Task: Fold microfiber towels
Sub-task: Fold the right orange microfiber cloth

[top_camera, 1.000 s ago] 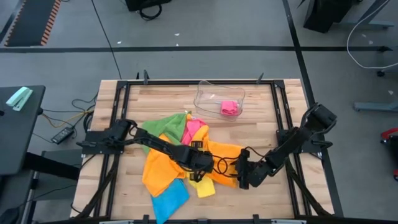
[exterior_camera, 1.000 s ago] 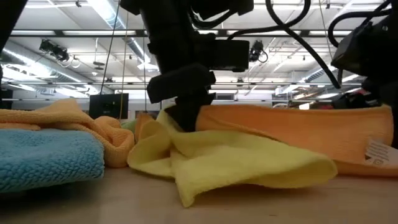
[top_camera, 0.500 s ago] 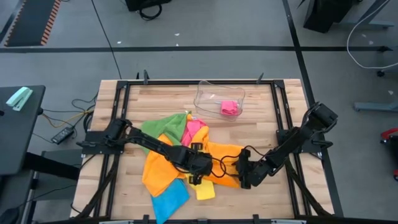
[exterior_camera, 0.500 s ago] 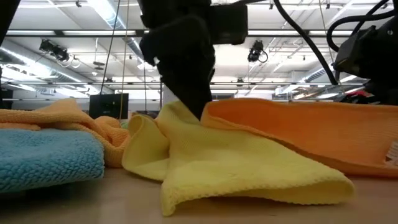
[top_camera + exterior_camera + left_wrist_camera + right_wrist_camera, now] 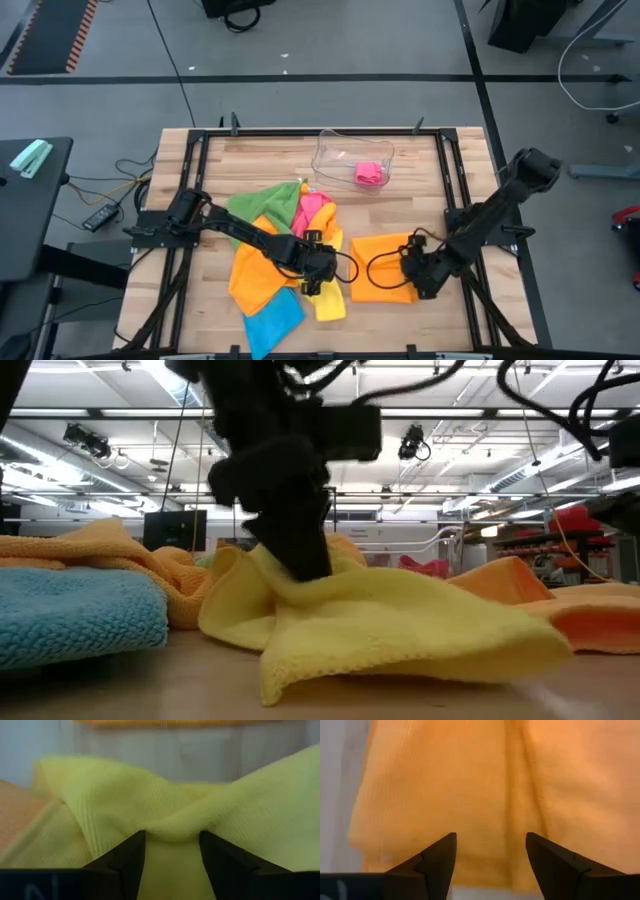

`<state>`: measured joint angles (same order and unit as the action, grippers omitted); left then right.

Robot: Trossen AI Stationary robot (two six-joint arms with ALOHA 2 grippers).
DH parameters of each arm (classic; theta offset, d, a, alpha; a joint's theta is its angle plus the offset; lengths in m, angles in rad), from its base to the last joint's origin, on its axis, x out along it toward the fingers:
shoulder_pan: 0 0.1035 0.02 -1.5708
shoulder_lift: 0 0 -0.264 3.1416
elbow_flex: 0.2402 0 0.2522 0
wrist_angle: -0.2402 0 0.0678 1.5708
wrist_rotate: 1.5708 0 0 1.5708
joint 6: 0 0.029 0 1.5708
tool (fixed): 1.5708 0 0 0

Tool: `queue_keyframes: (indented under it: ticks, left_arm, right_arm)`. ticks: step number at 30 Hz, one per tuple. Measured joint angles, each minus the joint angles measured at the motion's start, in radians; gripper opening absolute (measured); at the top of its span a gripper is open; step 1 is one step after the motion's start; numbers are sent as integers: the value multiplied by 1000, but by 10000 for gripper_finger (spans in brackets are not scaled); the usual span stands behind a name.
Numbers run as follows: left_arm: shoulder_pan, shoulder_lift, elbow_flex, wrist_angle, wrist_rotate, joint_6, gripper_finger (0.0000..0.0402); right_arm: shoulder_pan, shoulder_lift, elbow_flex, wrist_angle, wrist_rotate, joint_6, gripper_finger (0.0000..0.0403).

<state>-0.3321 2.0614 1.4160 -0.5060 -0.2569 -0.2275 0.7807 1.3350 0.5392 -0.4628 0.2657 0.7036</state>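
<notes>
Yellow towel [image 5: 328, 296] lies crumpled on the bench [image 5: 400, 190], a soft, limp ridge between the left gripper's [image 5: 172, 852] spread fingers. Orange towel [image 5: 385, 280] lies flat beneath the spread right gripper [image 5: 490, 855]. Corners look easiest to pinch.

A clear plastic tray [image 5: 330, 150] sits at the wooden table's [image 5: 420, 195] far edge; black cables [image 5: 115, 185] trail on the floor.

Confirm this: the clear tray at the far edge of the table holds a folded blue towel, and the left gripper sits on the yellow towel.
Not quite. The high view shows the clear tray holding a pink towel, not a blue one; the blue towel lies on the table at the near edge. The rest stands: the left gripper sits on the yellow towel.
</notes>
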Motion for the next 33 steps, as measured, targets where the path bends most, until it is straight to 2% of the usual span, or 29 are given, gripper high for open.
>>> queue_keyframes:
  ticks: [5,12,15,18,21,28,33]
  left_arm:
    - [-5,0,-17,-2,0,-24,181]
    - [-23,-30,30,42,-1,57,163]
    - [-23,-33,44,117,-9,113,158]
    - [-18,-29,49,264,-40,152,161]
    - [-9,2,50,381,-47,213,174]
    - [33,72,49,520,-35,323,206]
    - [68,149,49,710,-34,366,206]
  right_arm:
    - [17,-136,0,-74,-1,-15,248]
    - [14,-251,2,-65,146,3,248]
    - [14,-254,3,-62,190,-4,248]
    - [14,-255,3,-58,212,-4,248]
    - [14,-259,3,-59,212,-7,248]
    - [14,-294,3,-66,220,-4,248]
    - [15,-310,3,-53,344,-6,248]
